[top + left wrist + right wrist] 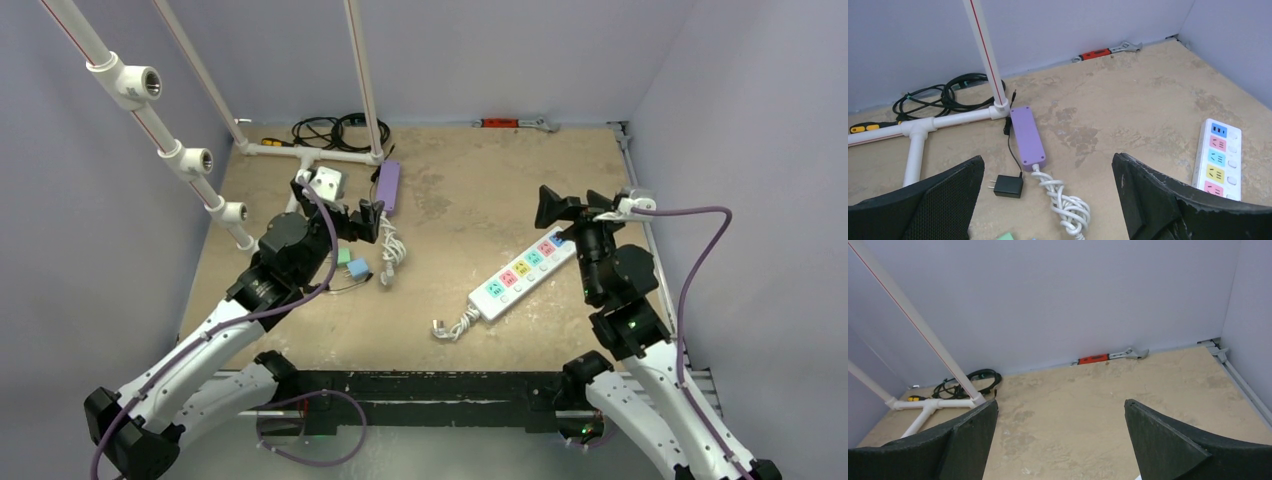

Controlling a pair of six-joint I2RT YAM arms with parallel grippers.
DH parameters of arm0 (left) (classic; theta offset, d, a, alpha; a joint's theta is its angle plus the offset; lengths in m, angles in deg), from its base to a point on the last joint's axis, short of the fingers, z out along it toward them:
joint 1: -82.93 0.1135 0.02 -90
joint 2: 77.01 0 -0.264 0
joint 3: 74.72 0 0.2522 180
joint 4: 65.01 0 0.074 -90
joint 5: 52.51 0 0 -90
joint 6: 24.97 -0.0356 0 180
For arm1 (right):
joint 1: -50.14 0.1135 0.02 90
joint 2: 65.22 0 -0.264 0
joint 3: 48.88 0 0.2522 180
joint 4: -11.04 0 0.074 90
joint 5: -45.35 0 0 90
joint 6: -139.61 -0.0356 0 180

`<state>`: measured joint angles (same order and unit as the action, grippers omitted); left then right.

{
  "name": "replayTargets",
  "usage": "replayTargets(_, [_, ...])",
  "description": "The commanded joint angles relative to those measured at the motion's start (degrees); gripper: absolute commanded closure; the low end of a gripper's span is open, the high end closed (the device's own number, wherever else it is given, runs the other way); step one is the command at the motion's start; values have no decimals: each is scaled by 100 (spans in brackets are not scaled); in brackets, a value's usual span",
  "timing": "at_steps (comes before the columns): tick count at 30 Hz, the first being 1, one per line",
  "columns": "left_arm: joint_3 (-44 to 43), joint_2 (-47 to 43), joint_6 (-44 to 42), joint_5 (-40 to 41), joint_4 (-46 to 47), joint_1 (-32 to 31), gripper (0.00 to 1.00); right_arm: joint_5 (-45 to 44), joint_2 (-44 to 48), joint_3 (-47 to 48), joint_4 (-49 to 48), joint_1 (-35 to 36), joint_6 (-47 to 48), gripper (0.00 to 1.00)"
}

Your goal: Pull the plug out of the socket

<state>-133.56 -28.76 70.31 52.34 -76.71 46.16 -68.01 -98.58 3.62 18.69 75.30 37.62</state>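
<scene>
The left fingers (933,205) are spread wide and grasp nothing. In the left wrist view a black plug (1008,186) lies loose on the table (1128,100) between them, its prongs bare. A purple box (1027,136) sits at its 1 o'clock, with a coiled white cord (1068,206) at the box's near end. The socket (1218,160) is well apart at 3 o'clock.

The right fingers (1173,445) are likewise released and empty. In the top view they hang near the socket's 1 o'clock end. The socket runs from 7 to 1 o'clock on the table's right half, with its bundled cord (452,324) at the 7 o'clock end. A wrench (1108,357) lies by the far wall at 12 o'clock.
</scene>
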Motion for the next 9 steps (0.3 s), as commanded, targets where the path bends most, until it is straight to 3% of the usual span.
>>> replayTargets(1, [78, 26, -68, 13, 230, -1, 1, -84, 1, -58, -291, 15, 152, 1])
replayTargets(9, [68, 140, -54, 44, 244, -2, 1, 17, 51, -44, -289, 16, 127, 1])
